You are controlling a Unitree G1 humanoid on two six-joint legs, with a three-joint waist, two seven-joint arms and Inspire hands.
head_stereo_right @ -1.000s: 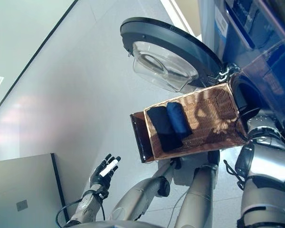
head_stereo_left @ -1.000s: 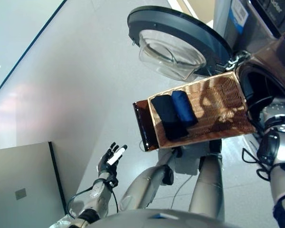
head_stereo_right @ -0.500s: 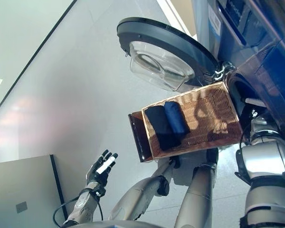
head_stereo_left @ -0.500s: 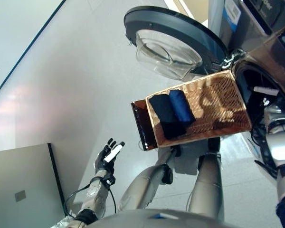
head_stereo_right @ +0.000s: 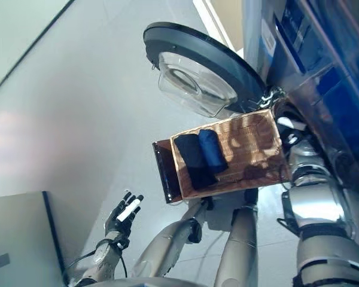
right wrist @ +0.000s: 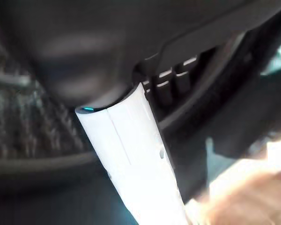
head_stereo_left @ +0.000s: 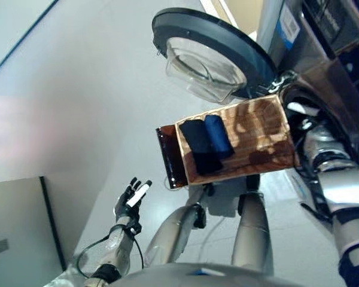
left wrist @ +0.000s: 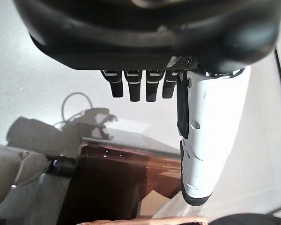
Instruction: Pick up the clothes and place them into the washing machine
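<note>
A wicker basket (head_stereo_left: pixel 257 140) rests on a brown stand (head_stereo_left: pixel 166 160) in front of the washing machine (head_stereo_left: pixel 323 66). In its left end lie a dark navy cloth (head_stereo_left: pixel 195 145) and a blue cloth (head_stereo_left: pixel 216 135), side by side. My right hand (head_stereo_left: pixel 300 109) is at the mouth of the dark drum, just past the basket's right end. Its own wrist view shows the white thumb (right wrist: pixel 131 150) and straight fingers (right wrist: pixel 171 79) with nothing in them. My left hand (head_stereo_left: pixel 131 199) hangs low on the left, away from the basket, open and empty.
The machine's round door (head_stereo_left: pixel 209 54) stands wide open above the basket, its glass bowl facing out. A grey cabinet (head_stereo_left: pixel 15 230) fills the lower left corner. Pale floor (head_stereo_left: pixel 78 107) spreads to the left.
The camera has shifted, sliding the whole scene left. My right hand has come out to the drum's mouth, nearer the basket's end. The cloths have not moved.
</note>
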